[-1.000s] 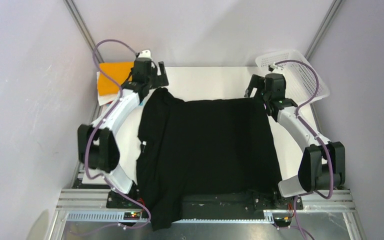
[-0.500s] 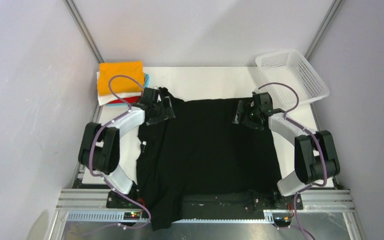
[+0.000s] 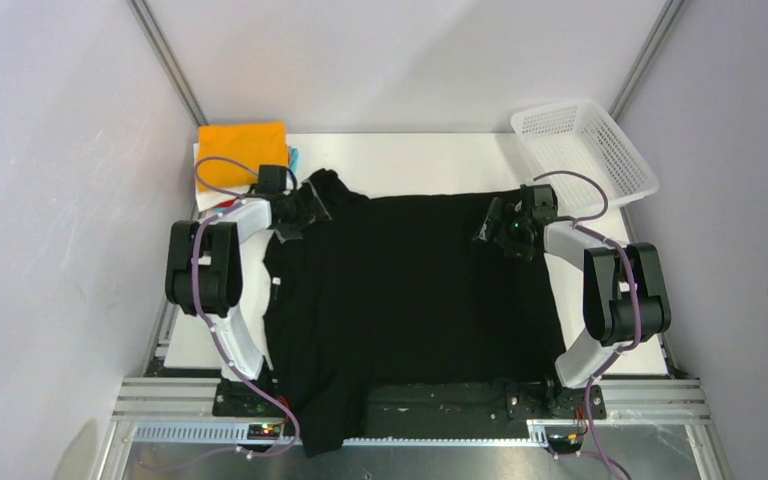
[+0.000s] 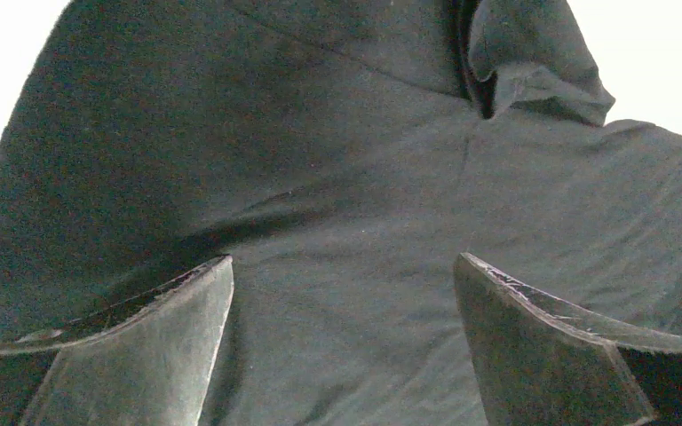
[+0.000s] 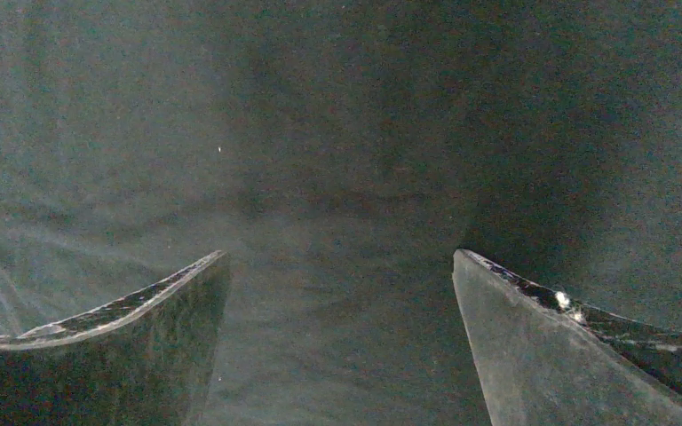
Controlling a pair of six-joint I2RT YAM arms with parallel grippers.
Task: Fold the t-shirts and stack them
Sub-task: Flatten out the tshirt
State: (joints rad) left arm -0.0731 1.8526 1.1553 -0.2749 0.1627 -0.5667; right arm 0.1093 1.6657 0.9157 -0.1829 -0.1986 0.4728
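Note:
The black t-shirt [image 3: 410,290] lies spread flat across the table, its near edge hanging over the front. A sleeve is bunched at its far left corner [image 4: 533,62]. My left gripper [image 3: 305,210] is open, low over that far left corner; black cloth [image 4: 320,133] lies between the fingers. My right gripper [image 3: 500,225] is open, low over the far right corner, with only black cloth [image 5: 337,133] below it. A folded stack with the orange shirt [image 3: 243,150] on top sits at the far left; a light-blue edge [image 3: 293,157] shows under it.
A white mesh basket [image 3: 585,150] stands tilted at the far right corner. The white table top [image 3: 410,165] shows beyond the shirt. Metal frame posts rise at both far corners, and the arm bases stand at the near edge.
Both grippers have drawn back from the far edge and come down over the shirt's far corners. The left arm still partly covers the orange stack. The shirt's left edge shifted slightly.

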